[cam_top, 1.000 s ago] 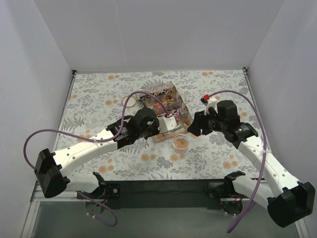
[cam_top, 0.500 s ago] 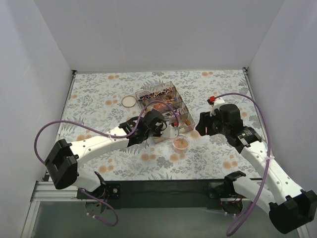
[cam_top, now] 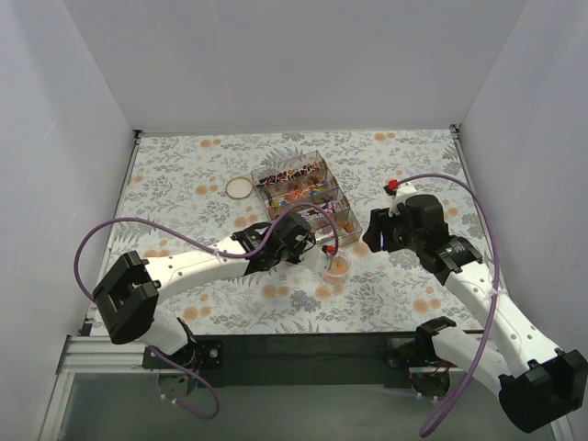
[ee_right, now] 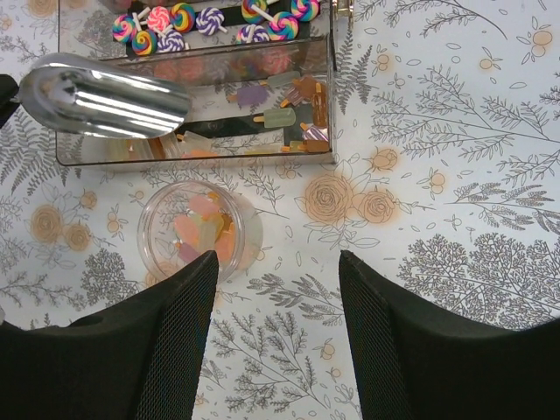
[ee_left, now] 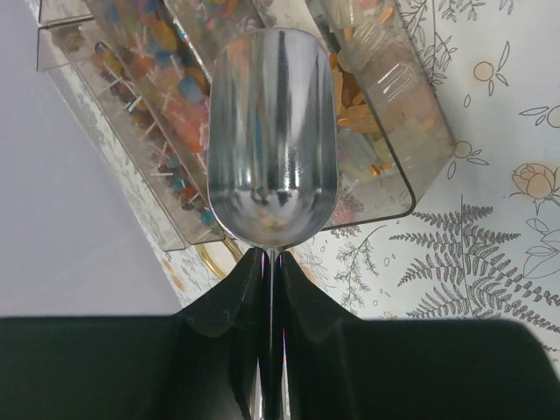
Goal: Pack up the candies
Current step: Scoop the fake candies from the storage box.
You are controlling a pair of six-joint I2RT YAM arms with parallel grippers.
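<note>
One scoop (ee_left: 273, 140) clamped in left hand (ee_left: 269, 262) over box (ee_left: 385, 179); right hand (ee_right: 278, 262) apart, near jar (ee_right: 246, 233) of candies (ee_right: 199, 229).

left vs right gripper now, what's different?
Left gripper is shut on the metal scoop; right gripper is open, holding nothing. Left gripper's scoop reaches over the compartment box; right gripper hovers beside the round jar. Both face down toward the table.

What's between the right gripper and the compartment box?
The small clear jar holding a few candies, seen in the right wrist view.
</note>
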